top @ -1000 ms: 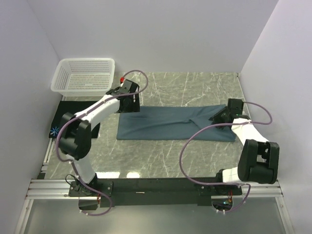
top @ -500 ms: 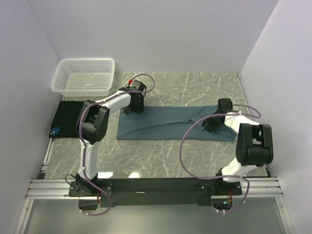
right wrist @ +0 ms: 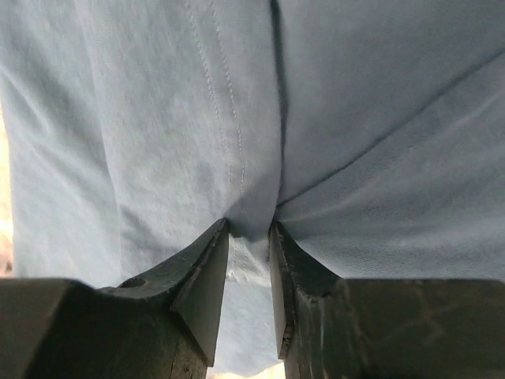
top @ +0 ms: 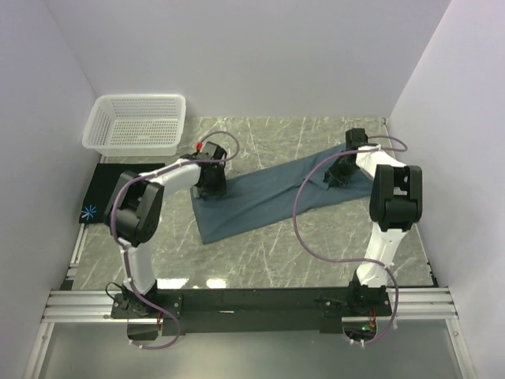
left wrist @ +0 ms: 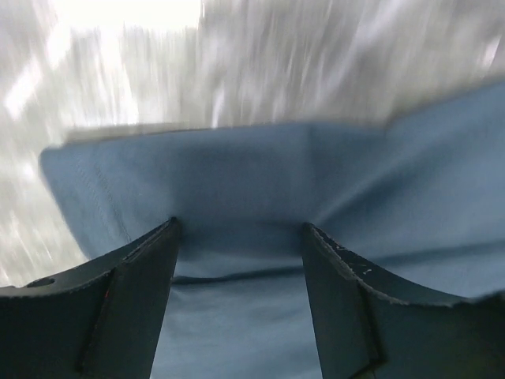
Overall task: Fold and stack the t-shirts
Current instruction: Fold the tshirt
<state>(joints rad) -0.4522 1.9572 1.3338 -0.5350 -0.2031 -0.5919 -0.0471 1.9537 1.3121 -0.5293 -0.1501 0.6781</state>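
Note:
The slate-blue t-shirt (top: pixel 268 193), folded into a long strip, lies slanted on the marble table from near left to far right. My left gripper (top: pixel 211 180) is over its left end. In the left wrist view the gripper (left wrist: pixel 238 225) is open, its fingertips wide apart and down on the cloth (left wrist: pixel 237 174). My right gripper (top: pixel 339 170) is at the strip's far right end. In the right wrist view it (right wrist: pixel 249 225) is shut on a pinch of the shirt (right wrist: pixel 379 118). The black t-shirt (top: pixel 106 185) with its starburst print (top: pixel 88 212) lies flat at the far left.
The white lattice basket (top: pixel 138 122) stands at the back left, just behind the black shirt. White walls close in the left, back and right sides. The arm bases and a metal rail (top: pixel 252 304) run along the near edge.
The blue strip has swung from level to slanted: its right end went back with my right gripper, its left end came nearer. My left gripper moved slightly nearer and left.

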